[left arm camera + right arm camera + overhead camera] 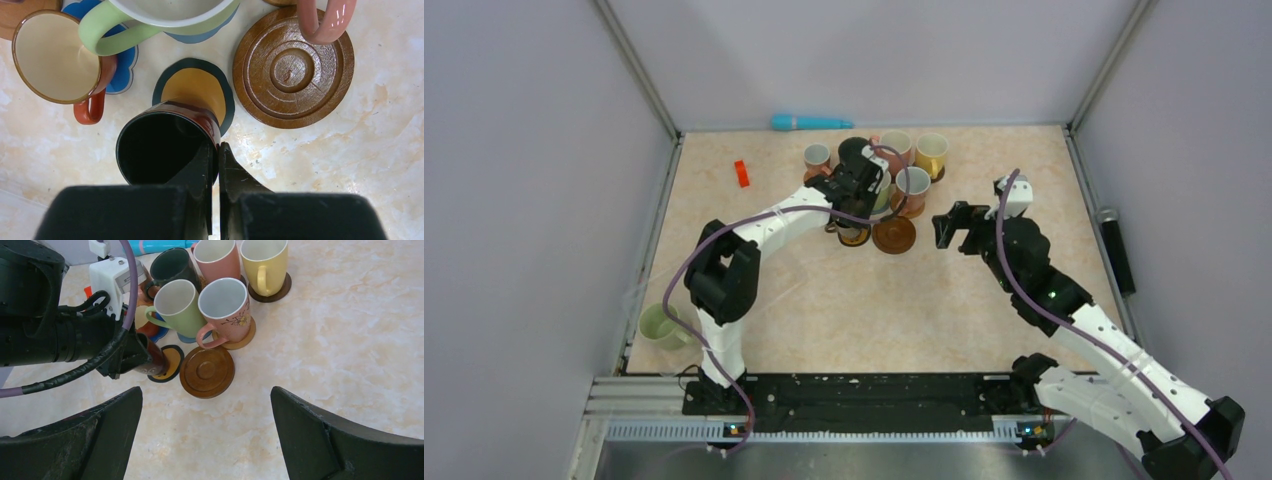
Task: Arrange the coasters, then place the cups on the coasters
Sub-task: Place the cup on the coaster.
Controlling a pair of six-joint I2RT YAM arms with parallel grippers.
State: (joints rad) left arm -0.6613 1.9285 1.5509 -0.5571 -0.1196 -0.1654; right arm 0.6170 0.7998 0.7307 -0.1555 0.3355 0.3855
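A pale green cup (659,325) sits alone at the near-left corner of the counter (844,310), well apart from the others and on no coaster, so it looks left for a later turn. Toward the far edge lies a small red block (742,173), no part of the job. Right of it, the left hand (216,150) is pinched shut on the rim of a dark cup (160,145), one finger inside the wall and one outside, a grip that leaves the base free to go down flat. The cup hangs over the near side of the black-rimmed coaster (197,90), off centre; whether its base touches I cannot tell. I judge this the placing step, calling for a small shift toward the far edge before release. An orange cup (55,57) on a blue scalloped coaster (125,65) stands close by, so a knock is the risk. Just right lies a brown wooden coaster (293,70), bare and waiting for a cup. The right hand (205,395) hovers wide open over the counter's right half, holding nothing, clear of the work.
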